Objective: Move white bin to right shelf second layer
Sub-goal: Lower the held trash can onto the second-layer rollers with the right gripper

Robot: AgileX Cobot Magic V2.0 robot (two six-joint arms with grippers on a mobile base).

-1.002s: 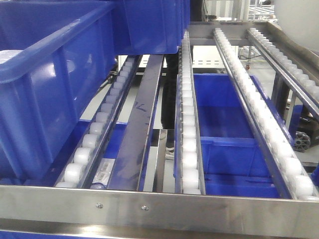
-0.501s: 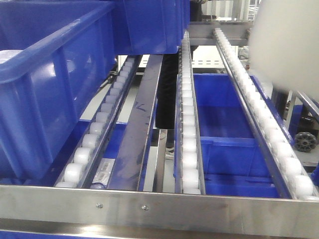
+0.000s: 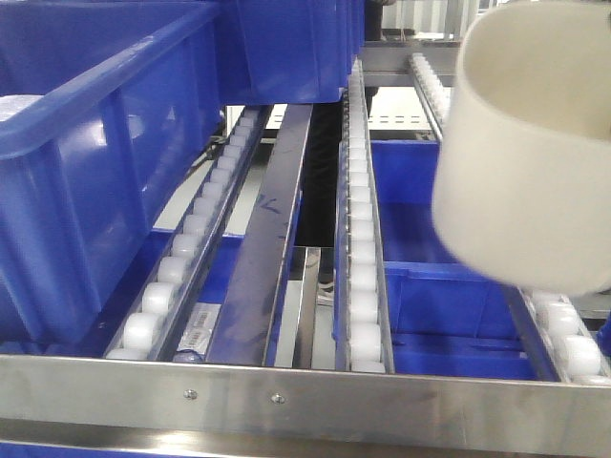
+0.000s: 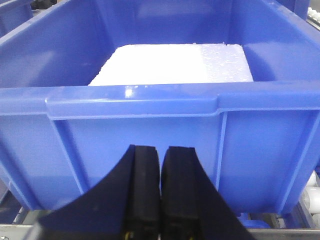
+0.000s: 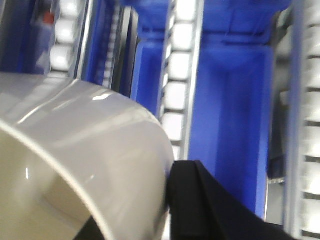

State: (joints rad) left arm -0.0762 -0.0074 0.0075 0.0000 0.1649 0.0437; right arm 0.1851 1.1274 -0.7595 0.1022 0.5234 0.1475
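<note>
Front view, white bin (image 3: 525, 162): it is hanging in the air at the right, blurred, tilted, above the right roller lanes and covering their middle stretch; no gripper is showing on it here.
Front view, right shelf second layer (image 3: 363, 286): steel lanes of white rollers are running away from the camera behind a steel front rail (image 3: 286, 396) with screws.
Front view, blue crates (image 3: 105, 162): one large crate is sitting on the left lanes, with another behind it; a lower blue crate (image 3: 430, 277) is showing through the gaps beneath the rollers.
Left wrist view, left gripper (image 4: 160, 195): the two black fingers are lying pressed together with only a thin seam between them, pinching nothing and touching nothing.
Left wrist view, blue crate (image 4: 160, 125): its near wall is facing the fingers just ahead of them; a white foam-like slab (image 4: 175, 62) is lying inside.
Right wrist view, right gripper (image 5: 165, 200): one black finger (image 5: 200, 205) is pressing against the outer wall of the white bin (image 5: 85, 155) just below its rim; the other finger is hidden, so I cannot tell the spread exactly, yet the bin wall is sitting in the grip.
Right wrist view, shelf below: roller lanes (image 5: 177, 85) and blue crate walls are lying under the bin, apart from it.
</note>
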